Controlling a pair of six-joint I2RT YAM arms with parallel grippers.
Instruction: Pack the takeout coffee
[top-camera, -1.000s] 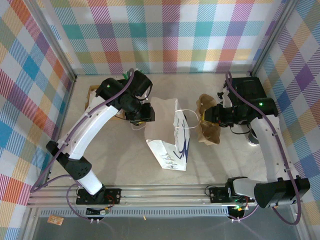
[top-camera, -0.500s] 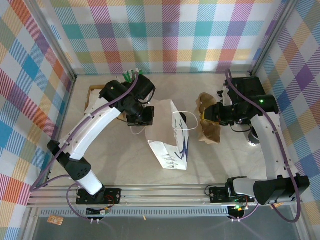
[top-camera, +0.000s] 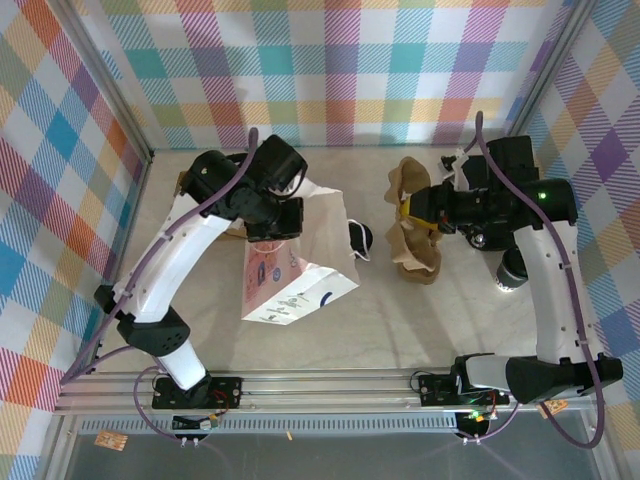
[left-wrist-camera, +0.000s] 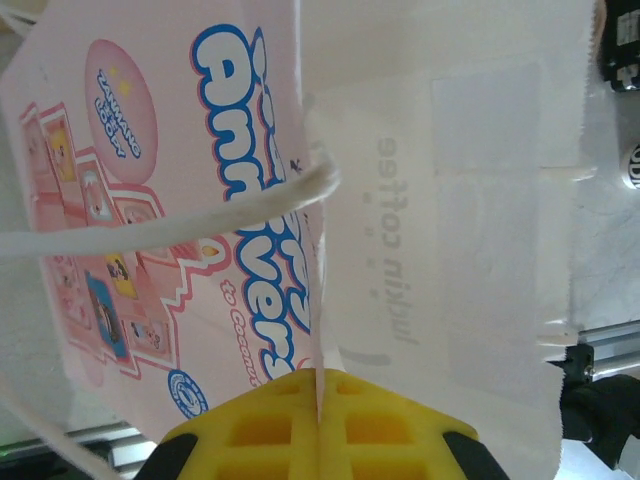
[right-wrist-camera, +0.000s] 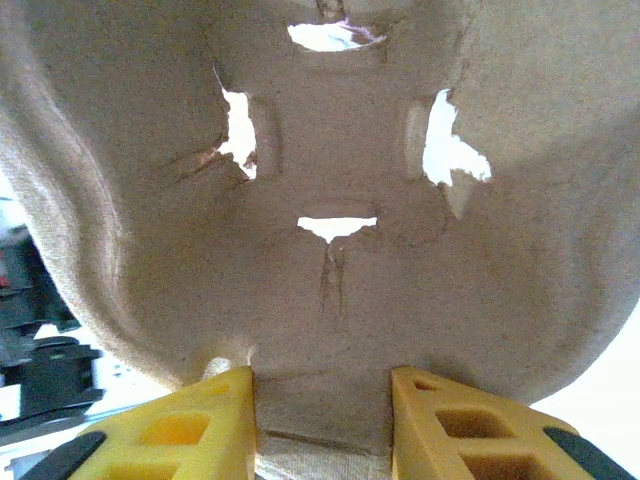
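Note:
A round black lid (top-camera: 362, 238) shows just right of the paper bag, and I take it for the takeout coffee; its cup body is hidden. The white paper bag (top-camera: 290, 275) with a pink printed face (left-wrist-camera: 170, 200) hangs tilted from my left gripper (top-camera: 275, 238). That gripper (left-wrist-camera: 320, 378) is shut on the bag's top edge, beside a white cord handle (left-wrist-camera: 200, 222). My right gripper (top-camera: 420, 213) holds a brown pulp cup carrier (top-camera: 412, 240). The carrier's wall (right-wrist-camera: 330, 280) sits between the yellow fingers (right-wrist-camera: 200, 420) of my right gripper (right-wrist-camera: 320, 400).
A dark cylinder with a pale base (top-camera: 511, 272) stands at the right, partly behind the right arm. A wooden tray (top-camera: 186, 183) lies at the back left behind the left arm. The metal rail (top-camera: 330, 385) runs along the near edge.
My left gripper has shut on the bag's edge and swung the bag left, so its pink face now shows. The right gripper has lifted the carrier a little toward the back.

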